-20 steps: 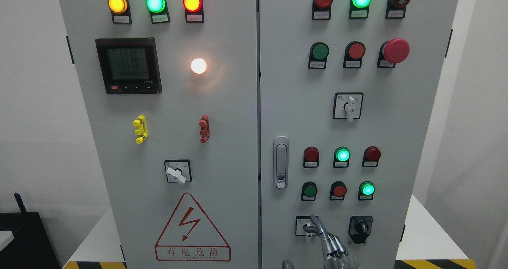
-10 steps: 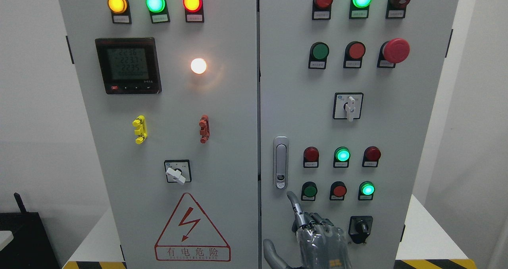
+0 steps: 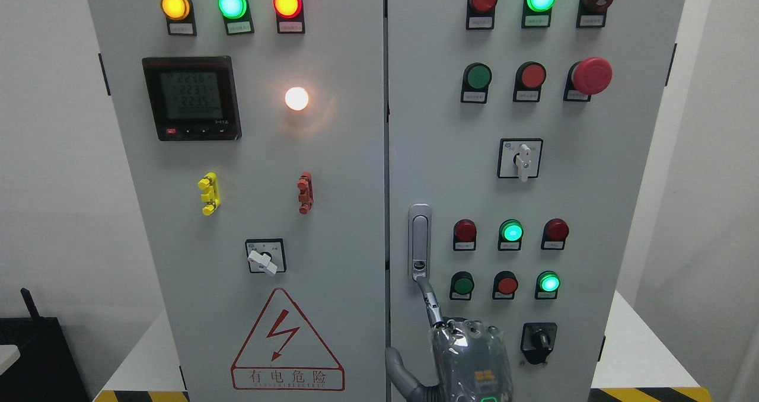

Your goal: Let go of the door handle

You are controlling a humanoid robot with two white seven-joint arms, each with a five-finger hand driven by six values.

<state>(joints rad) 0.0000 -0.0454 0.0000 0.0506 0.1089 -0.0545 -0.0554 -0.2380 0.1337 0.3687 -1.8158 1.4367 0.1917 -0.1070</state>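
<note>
The silver door handle (image 3: 420, 242) stands upright in its recess at the left edge of the cabinet's right door (image 3: 593, 182). My right hand (image 3: 442, 325) rises from the bottom edge, right of the middle, just under the handle. Its index finger (image 3: 428, 298) points up and its tip meets the round lock at the handle's lower end. The thumb (image 3: 396, 366) sticks out to the left and the other fingers are curled in. The hand holds nothing. My left arm does not show.
Around the handle the right door carries red and green push buttons (image 3: 511, 231) and a black rotary switch (image 3: 538, 338). The left door has a meter (image 3: 191, 98), lamps, a white selector switch (image 3: 264, 258) and a red warning triangle (image 3: 286, 343).
My right hand has come up from the bottom edge and shifted left, from the small switch at the lower right door to the handle's lower end. The index finger now reaches the lock.
</note>
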